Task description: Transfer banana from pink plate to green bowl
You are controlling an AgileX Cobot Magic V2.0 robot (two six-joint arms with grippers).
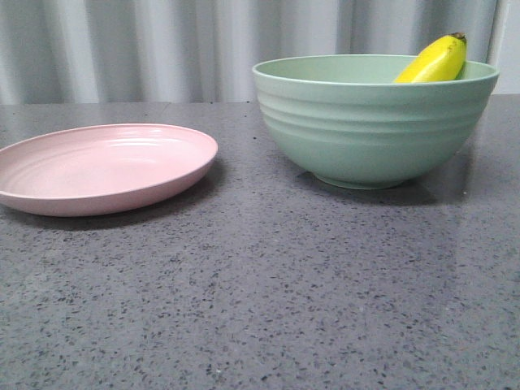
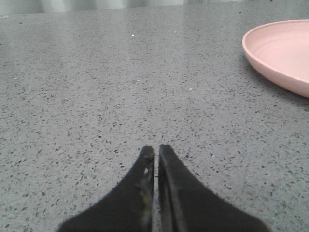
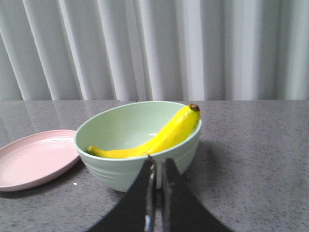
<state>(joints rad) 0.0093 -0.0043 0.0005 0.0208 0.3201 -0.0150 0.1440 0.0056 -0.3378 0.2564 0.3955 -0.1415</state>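
**Banana in the bowl, plate bare**

The banana [image 3: 159, 137] lies inside the green bowl [image 1: 374, 122], curving along the inner wall with its dark tip resting on the rim and poking above it; in the front view only that upper end [image 1: 437, 59] shows over the far right edge. The pink plate [image 1: 101, 166] sits to the left of the bowl on the grey speckled tabletop [image 1: 268, 292], near it but apart, with nothing on it.

The left gripper [image 2: 157, 151] hovers low over bare tabletop, its jaws pressed nearly together and holding nothing; the plate's edge [image 2: 277, 53] shows off to one side. The right gripper [image 3: 158, 164] is likewise closed to a thin slit and empty, pointing at the bowl's near wall from in front of it. Pale curtain folds [image 3: 154, 48] hang behind the tabletop.
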